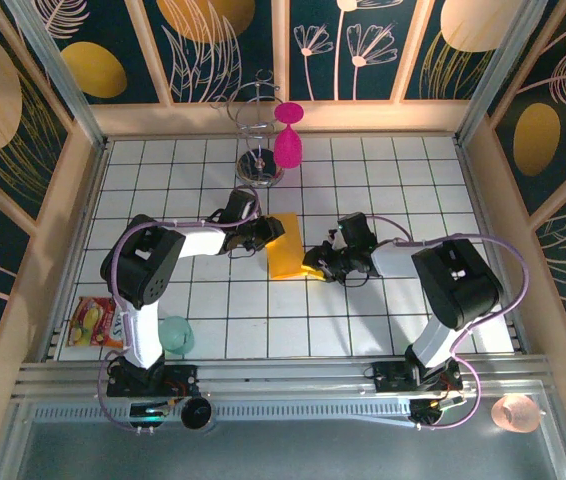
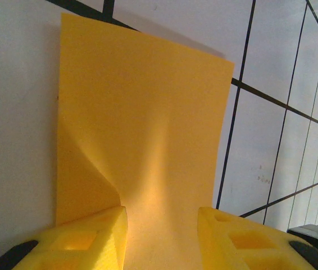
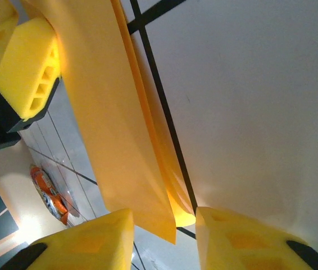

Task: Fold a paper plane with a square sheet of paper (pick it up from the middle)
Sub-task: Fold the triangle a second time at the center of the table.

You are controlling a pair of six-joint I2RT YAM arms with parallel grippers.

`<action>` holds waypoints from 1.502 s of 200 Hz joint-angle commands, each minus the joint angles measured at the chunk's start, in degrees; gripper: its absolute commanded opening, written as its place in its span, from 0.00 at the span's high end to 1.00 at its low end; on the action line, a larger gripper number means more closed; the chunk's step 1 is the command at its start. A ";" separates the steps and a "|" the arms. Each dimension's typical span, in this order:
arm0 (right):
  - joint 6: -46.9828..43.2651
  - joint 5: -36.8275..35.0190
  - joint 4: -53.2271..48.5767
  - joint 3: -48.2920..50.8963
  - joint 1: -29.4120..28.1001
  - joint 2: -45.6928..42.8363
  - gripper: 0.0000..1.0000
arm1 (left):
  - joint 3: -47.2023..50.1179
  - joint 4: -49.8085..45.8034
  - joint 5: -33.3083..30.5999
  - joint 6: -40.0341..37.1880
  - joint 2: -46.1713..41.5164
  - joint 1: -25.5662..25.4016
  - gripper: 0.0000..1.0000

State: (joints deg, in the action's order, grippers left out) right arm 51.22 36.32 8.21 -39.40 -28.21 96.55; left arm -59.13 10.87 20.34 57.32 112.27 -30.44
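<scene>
My left gripper [image 2: 162,216] is partly open. Its yellow fingertips stand apart with the square sheet of paper [image 2: 142,112] running between them and rising away in a buckled curve, and the gap is far wider than the thin sheet, so I straddle it without pinching it. My right gripper [image 3: 164,222] is likewise partly open, with a lower corner of the sheet hanging into the gap between its fingertips; along that edge I see two orange-yellow layers lying close together. From above, the sheet sits between my two grippers near the middle of the white gridded table [image 1: 413,180], lifted off the tiles on its left side. The paper is plain, with no mark or print. Further out, a magenta goblet [image 1: 288,140] hangs at a wire stand [image 1: 253,150] by the far wall. A multicoloured snack packet [image 1: 98,322] lies at the near left edge beside my left arm, its printing too small to read.
</scene>
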 commanded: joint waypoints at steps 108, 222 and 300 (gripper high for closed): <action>0.66 4.11 6.21 -1.44 -0.62 1.73 0.78 | 1.08 -8.32 -3.55 -2.89 -0.91 -0.65 0.63; 0.32 3.72 3.89 -2.20 -0.89 2.42 0.92 | 0.39 -7.03 -1.85 -3.72 -2.29 -0.68 0.63; -0.98 2.18 1.11 -1.73 -0.89 1.69 0.99 | -2.21 -7.01 -1.92 -6.81 -3.80 1.08 0.66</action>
State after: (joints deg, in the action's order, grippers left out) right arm 51.35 39.05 10.50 -40.23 -28.60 98.48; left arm -60.42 5.74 18.57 52.29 107.77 -30.09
